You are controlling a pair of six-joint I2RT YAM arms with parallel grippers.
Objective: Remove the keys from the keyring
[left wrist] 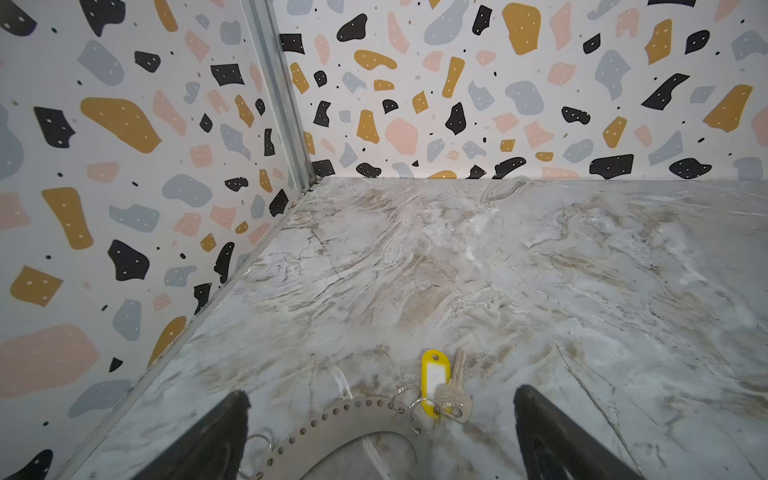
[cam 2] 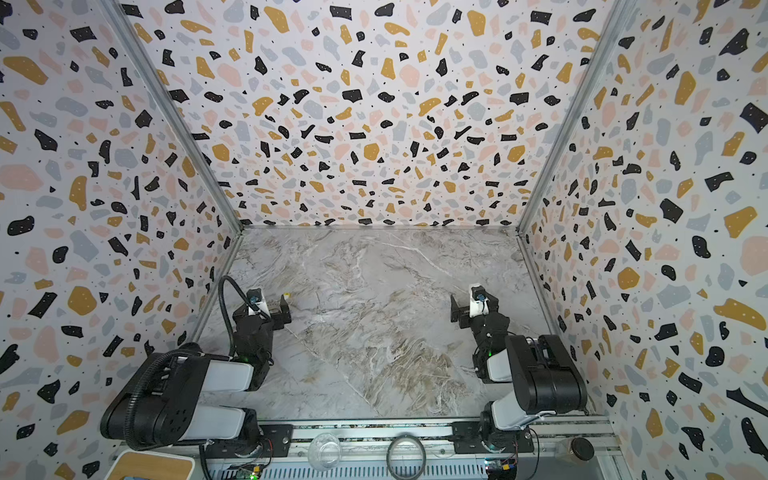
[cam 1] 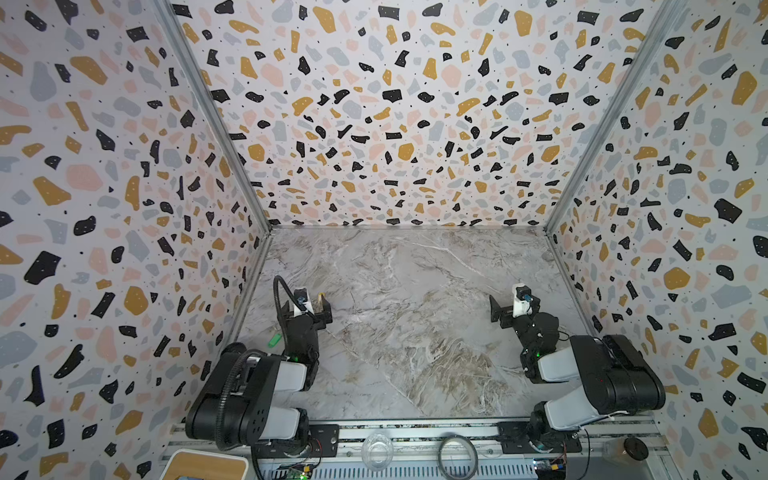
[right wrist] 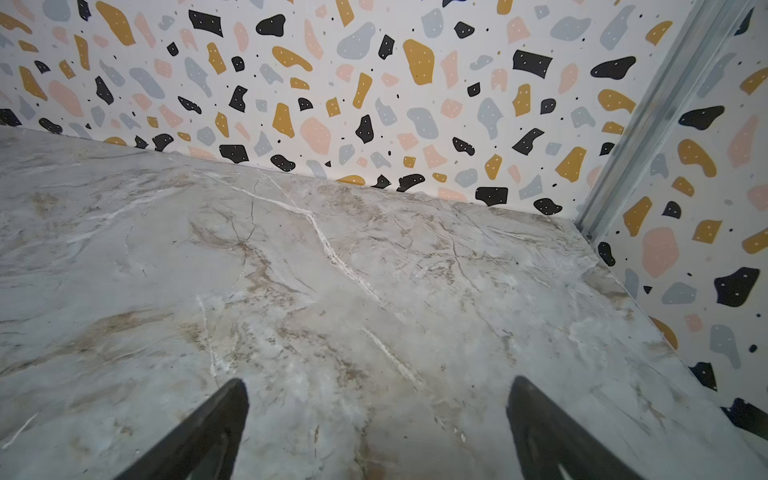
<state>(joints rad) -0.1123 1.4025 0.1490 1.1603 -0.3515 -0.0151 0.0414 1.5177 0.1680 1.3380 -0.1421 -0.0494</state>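
In the left wrist view the keyring [left wrist: 332, 424] is a flat silvery arc with a row of holes, lying on the marble table. Small split rings [left wrist: 405, 397] join it to a silver key [left wrist: 455, 395] and its yellow tag [left wrist: 434, 382]. My left gripper [left wrist: 382, 392] hangs open well above this arc, one finger on each side, touching nothing. In a top view a green tag [cam 1: 273, 340] lies left of the left arm, and the yellow tag [cam 1: 321, 297] peeks out by the left gripper [cam 1: 309, 308]. My right gripper [cam 1: 515, 305] [right wrist: 378, 383] is open over bare table.
Patterned walls close in the table [cam 1: 415, 332] on three sides. On the front rail lie a dark ring [cam 1: 457, 457], a clear glass cup [cam 1: 377, 451] and a dark-lidded jar [cam 1: 633, 449]. A wooden tray [cam 1: 205, 465] sits at the front left.
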